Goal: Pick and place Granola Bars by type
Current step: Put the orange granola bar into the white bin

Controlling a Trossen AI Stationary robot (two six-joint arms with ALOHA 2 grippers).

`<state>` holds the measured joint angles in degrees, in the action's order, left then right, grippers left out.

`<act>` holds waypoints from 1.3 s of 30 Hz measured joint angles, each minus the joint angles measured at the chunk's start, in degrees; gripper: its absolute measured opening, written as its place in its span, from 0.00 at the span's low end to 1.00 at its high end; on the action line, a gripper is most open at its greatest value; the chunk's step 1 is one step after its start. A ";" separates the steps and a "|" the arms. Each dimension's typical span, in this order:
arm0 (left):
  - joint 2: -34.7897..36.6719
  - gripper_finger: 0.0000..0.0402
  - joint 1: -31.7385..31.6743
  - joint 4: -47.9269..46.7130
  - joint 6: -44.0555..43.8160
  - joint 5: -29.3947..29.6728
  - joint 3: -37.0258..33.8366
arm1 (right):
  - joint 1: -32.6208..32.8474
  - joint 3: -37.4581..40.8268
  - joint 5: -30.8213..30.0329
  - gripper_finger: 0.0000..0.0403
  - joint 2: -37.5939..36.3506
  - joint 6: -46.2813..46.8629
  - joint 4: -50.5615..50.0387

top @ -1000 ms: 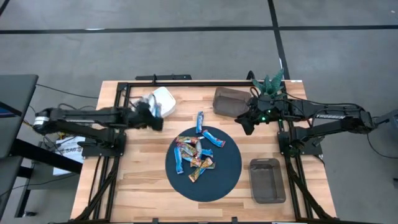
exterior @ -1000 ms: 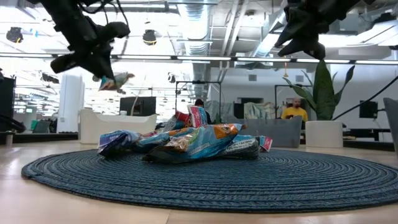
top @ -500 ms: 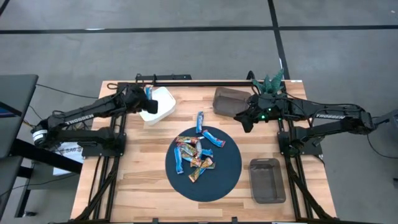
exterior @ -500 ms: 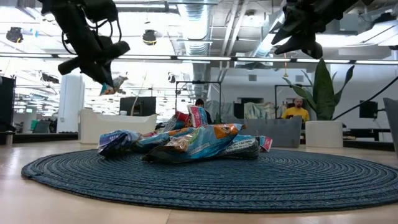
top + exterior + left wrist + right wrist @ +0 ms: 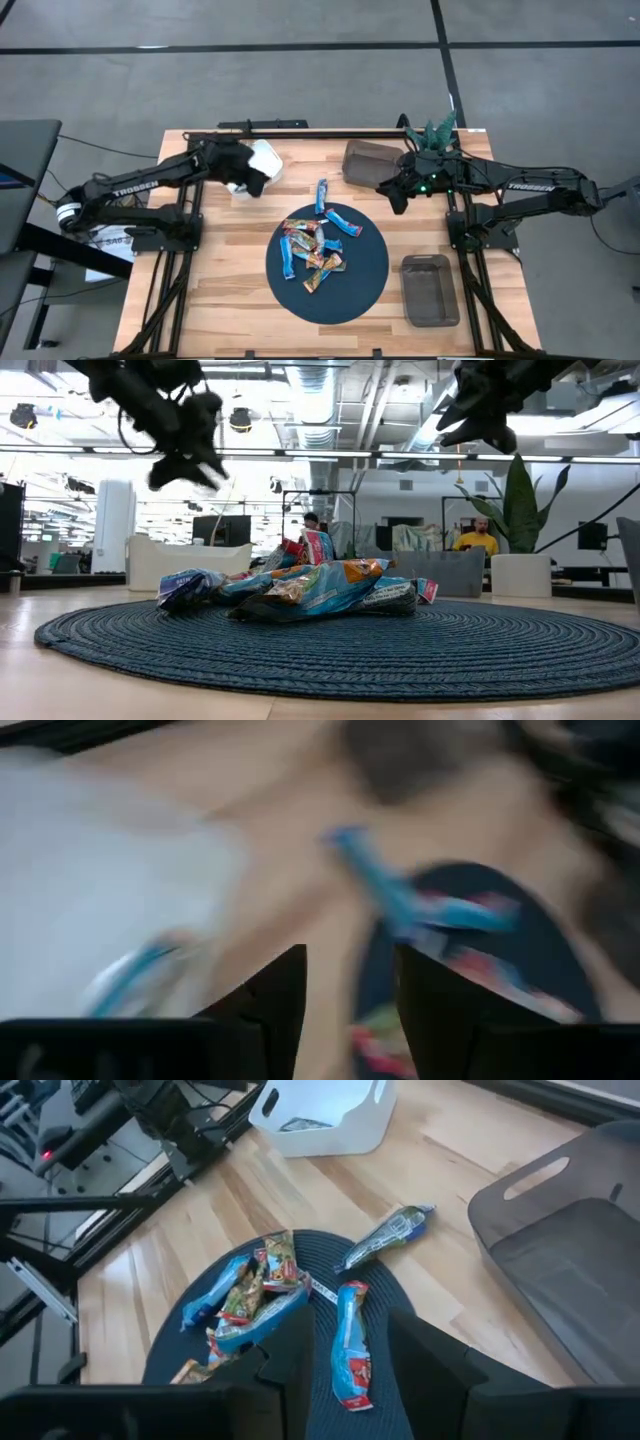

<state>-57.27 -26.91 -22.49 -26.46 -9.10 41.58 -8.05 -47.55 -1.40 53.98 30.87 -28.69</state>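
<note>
Several granola bars [image 5: 312, 250], blue and orange-brown, lie heaped on the round dark blue mat [image 5: 360, 285]; the low view shows the heap [image 5: 300, 585] too. One blue bar [image 5: 321, 195] lies on the wood beyond the mat. A bar [image 5: 300, 1123] lies inside the white bin [image 5: 265, 158]. My left gripper [image 5: 257, 185] hangs open and empty at that bin's near right side, its fingers [image 5: 275, 1005] apart. My right gripper [image 5: 393, 200] hovers open and empty beside the far grey bin [image 5: 368, 160], with the heap [image 5: 255, 1290] showing in its wrist view.
A second grey bin [image 5: 430, 290] stands at the near right of the table. A small green plant [image 5: 438, 130] and a black frame rail [image 5: 300, 132] line the far edge. Bare wood lies left of the mat.
My left gripper carried a bar toward the far edge over the white bin, opened and let it go. It then swung back toward the near edge and the right. The bar no longer hangs from its fingers.
</note>
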 joint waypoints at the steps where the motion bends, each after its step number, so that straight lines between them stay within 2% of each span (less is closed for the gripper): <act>1: -0.17 0.34 1.43 2.29 1.67 -2.01 0.02 | 0.17 0.00 0.01 0.30 0.00 -0.61 -0.11; 4: -1.72 0.31 5.87 7.30 4.16 -5.56 0.09 | 0.91 0.00 0.03 0.30 0.00 -1.38 -1.11; 10: -6.80 0.27 13.45 9.39 4.87 -7.21 0.09 | 4.49 0.00 1.53 0.30 0.09 -4.66 -1.38; 16: -13.62 0.27 19.53 13.66 4.70 -11.45 0.15 | 8.22 0.00 3.16 0.30 1.57 -5.78 -2.57; 21: -20.20 0.30 25.18 10.70 8.16 -11.30 5.13 | 10.73 0.04 3.15 0.30 1.62 -5.60 -2.85; 26: -27.99 0.33 29.33 3.04 16.28 -5.33 12.48 | 11.94 0.04 3.01 0.30 1.57 -5.92 -3.80; 29: -32.24 0.35 29.91 -3.40 17.29 -1.91 16.56 | 12.22 0.04 3.01 0.30 1.57 -5.97 -4.50; 34: -37.45 0.39 29.85 -5.93 17.29 -4.52 20.81 | 13.16 0.04 2.98 0.30 1.57 -6.92 -4.93; 39: -40.10 0.43 31.74 -6.22 19.72 -7.64 21.31 | 13.77 0.04 2.98 0.30 1.57 -7.39 -5.73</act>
<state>-97.37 4.83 -28.71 -6.75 -16.74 62.89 5.72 -47.51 1.58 55.55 23.49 -34.42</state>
